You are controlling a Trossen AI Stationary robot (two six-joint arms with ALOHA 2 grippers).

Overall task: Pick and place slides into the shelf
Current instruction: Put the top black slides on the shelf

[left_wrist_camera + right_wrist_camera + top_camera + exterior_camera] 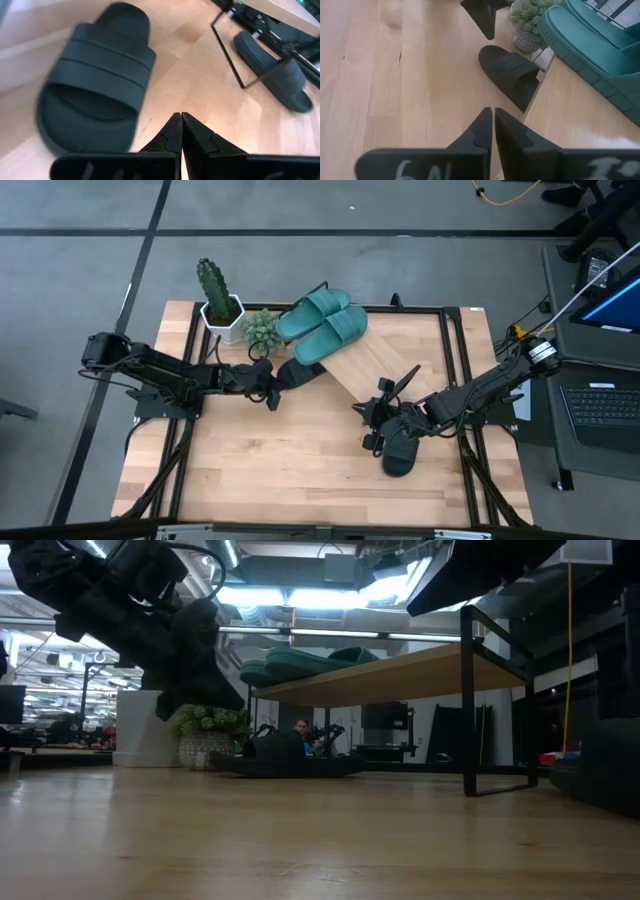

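Two teal slides (325, 325) lie side by side on the far left end of the slanted light-wood shelf (390, 365). One black slide (300, 372) lies sole-down on the table at the shelf's left edge. My left gripper (268, 390) hovers just left of it, shut; in the left wrist view the left gripper (181, 119) points beside that black slide (95, 75). The second black slide (400, 452) lies on the table under my right arm. My right gripper (372, 415) is shut, above the table at the shelf's near edge.
A cactus in a white pot (217, 298) and a small green plant (260, 330) stand at the table's far left, beside the teal slides. The shelf's black frame leg (468, 705) stands on the table. Bare wood lies along the near edge (290, 480).
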